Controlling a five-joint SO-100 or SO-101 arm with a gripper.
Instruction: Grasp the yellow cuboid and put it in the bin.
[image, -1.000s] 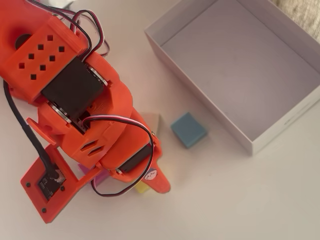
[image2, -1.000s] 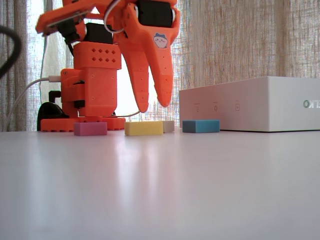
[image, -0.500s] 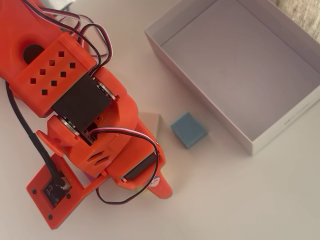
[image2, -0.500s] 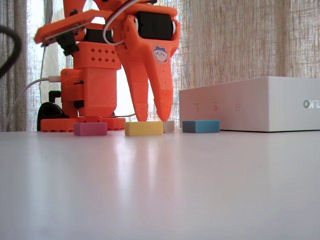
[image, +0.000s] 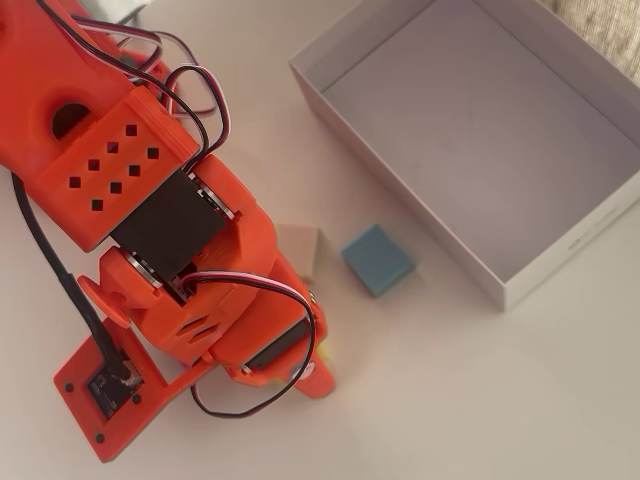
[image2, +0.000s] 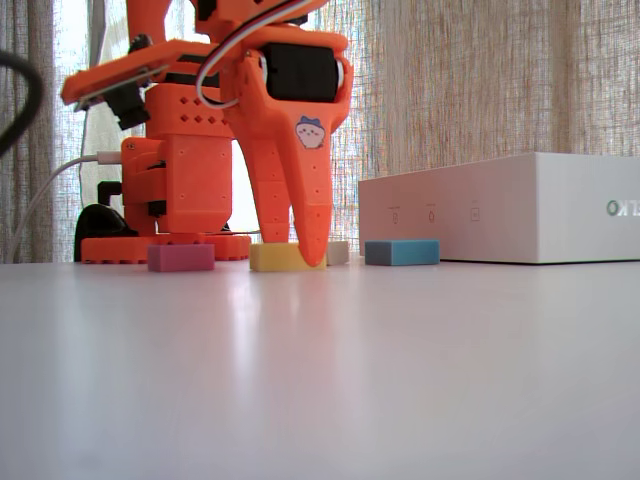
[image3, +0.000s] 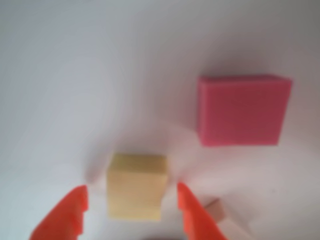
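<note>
Orange fingertips (image3: 65, 212) frame the yellow cuboid (image3: 136, 186) in the wrist view, the gripper (image3: 131, 210) spread wide with a gap on either side of the block, which rests on the white table (image3: 75, 75). Just beyond lies a pink block (image3: 242, 110). From the fixed view, the gripper (image2: 312, 250) reaches down to the tabletop at the yellow cuboid (image2: 275, 257). Overhead, a blue block (image: 378, 259) sits near the bin (image: 400, 180), a beige block (image: 300, 248) beside it.
</note>
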